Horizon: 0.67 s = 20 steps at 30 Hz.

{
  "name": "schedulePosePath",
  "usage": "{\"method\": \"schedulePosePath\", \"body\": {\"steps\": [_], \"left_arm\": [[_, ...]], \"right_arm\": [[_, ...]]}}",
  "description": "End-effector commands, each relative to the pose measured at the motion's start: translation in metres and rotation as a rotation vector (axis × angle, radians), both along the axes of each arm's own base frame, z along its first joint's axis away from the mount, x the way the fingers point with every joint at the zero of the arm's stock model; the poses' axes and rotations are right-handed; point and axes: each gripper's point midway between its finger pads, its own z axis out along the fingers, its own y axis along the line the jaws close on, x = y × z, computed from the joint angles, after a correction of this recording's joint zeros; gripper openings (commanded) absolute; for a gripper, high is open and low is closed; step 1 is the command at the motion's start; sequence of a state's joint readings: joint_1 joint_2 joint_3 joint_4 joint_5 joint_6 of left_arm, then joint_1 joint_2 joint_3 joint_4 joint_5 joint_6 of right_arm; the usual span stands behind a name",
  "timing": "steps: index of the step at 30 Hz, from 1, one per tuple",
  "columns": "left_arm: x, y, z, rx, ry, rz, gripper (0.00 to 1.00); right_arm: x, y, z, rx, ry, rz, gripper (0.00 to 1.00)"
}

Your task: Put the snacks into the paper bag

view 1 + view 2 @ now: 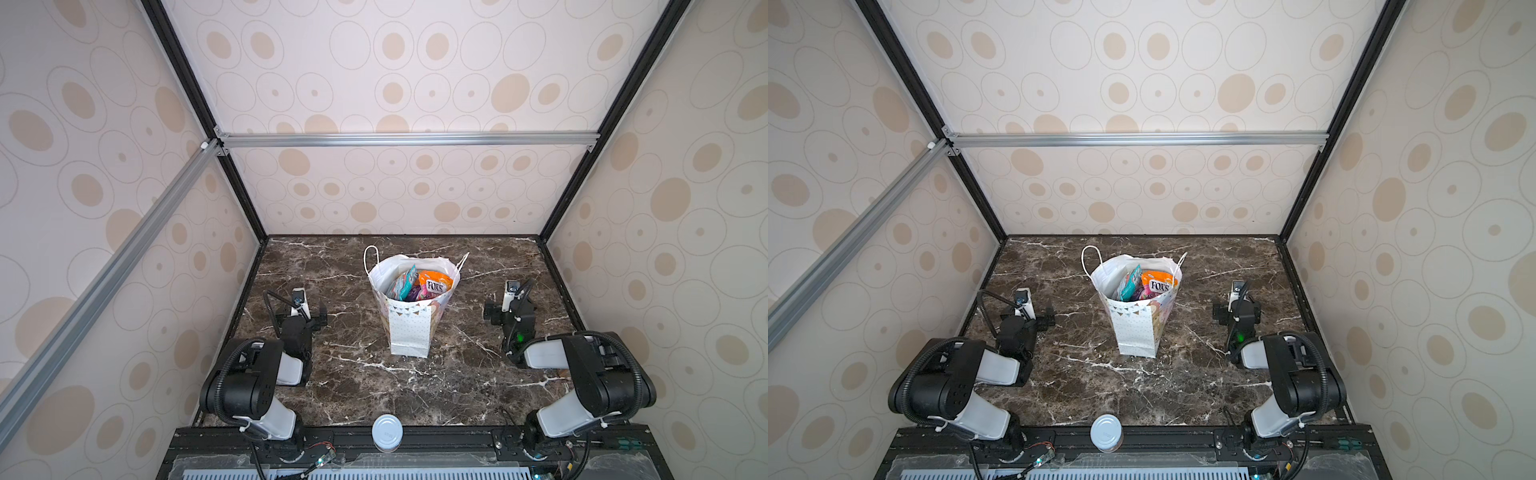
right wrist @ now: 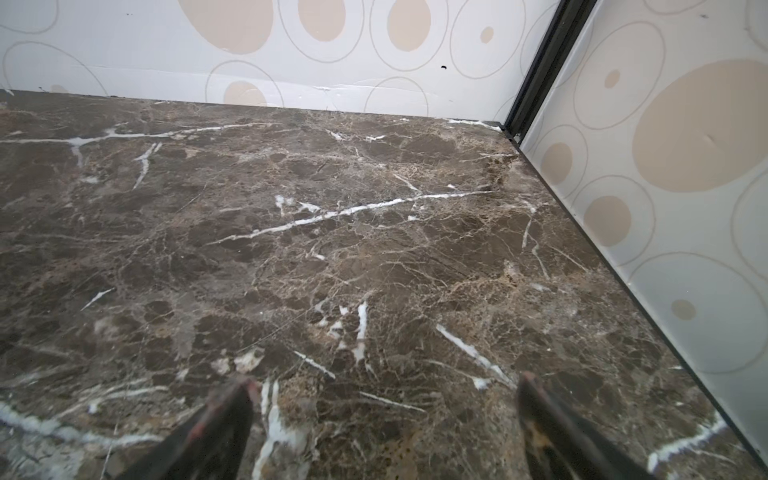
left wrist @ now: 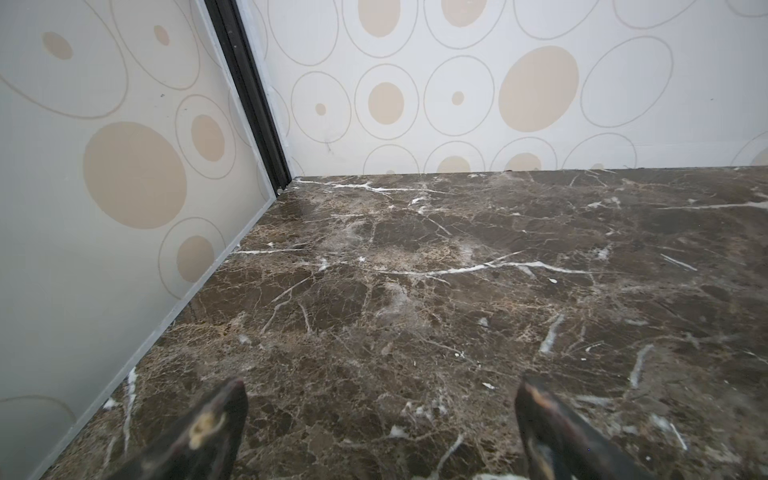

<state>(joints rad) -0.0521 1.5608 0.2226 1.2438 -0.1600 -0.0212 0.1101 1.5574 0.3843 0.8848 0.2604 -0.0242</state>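
One obstacle, free room all round.
The tall white paper bag (image 1: pixel 409 332) stands mid-table, its mouth crowded with glossy candy packets (image 1: pixel 432 284); bare dark brown marble tabletop (image 1: pixel 436 395) lies to its left, right, near and far. Circle-patterned walls (image 1: pixel 124 270) close three sides; a white round cap (image 1: pixel 387 432) sits at the near edge.

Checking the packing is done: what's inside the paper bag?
The paper bag holds snacks: a teal packet, an orange FOX'S packet, purple and pink ones between. Anything deeper is covered.
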Motion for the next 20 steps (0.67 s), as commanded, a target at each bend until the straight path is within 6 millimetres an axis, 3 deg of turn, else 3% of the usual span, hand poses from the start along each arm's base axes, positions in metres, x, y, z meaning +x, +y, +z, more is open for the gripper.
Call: {"method": "schedulePosePath", "body": {"steps": [1,20], "left_arm": [[0.0072,-0.0012,0.0165,-0.004,-0.055,-0.011,1.00],[0.0087,-0.0010,0.0157,-0.011,-0.050,-0.019,1.00]], "right_arm": [[0.0020,0.0030,0.0032,0.005,0.002,0.021,1.00],[0.0022,0.0032,0.0031,0.010,0.005,0.022,1.00]]}}
